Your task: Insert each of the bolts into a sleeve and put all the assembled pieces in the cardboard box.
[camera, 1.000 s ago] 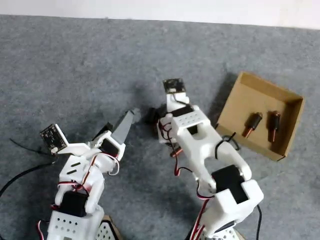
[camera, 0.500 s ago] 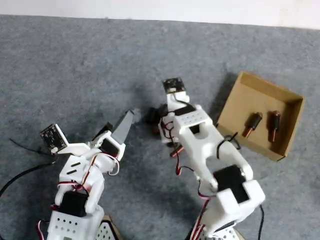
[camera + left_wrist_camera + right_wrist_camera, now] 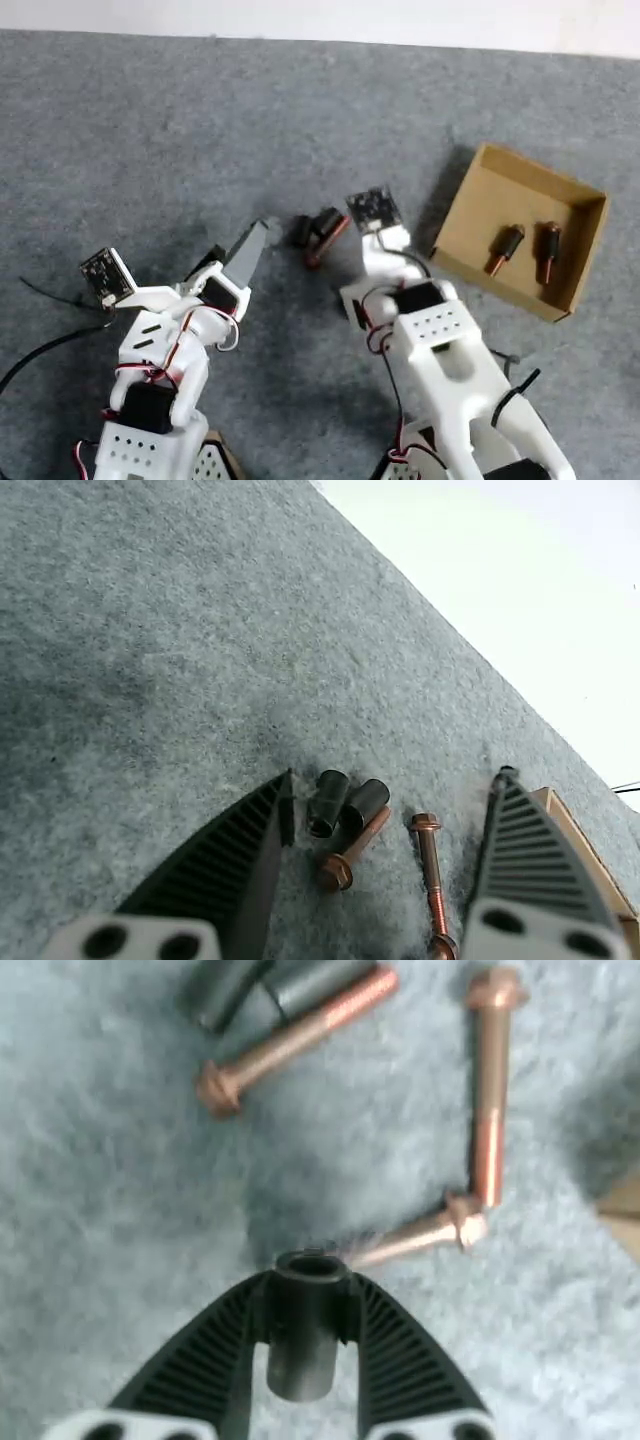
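Right wrist view: our right pincer [image 3: 307, 1295] pinches a sleeve [image 3: 303, 1355] at its tips; we risk twisting it loose on the bolt [image 3: 415, 1237] just ahead.

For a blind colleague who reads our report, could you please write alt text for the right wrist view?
The right hand grips a dark sleeve between its fingers, open end pointing outward. Beyond it, on the grey felt, lie three copper bolts, one of them beside two more sleeves.
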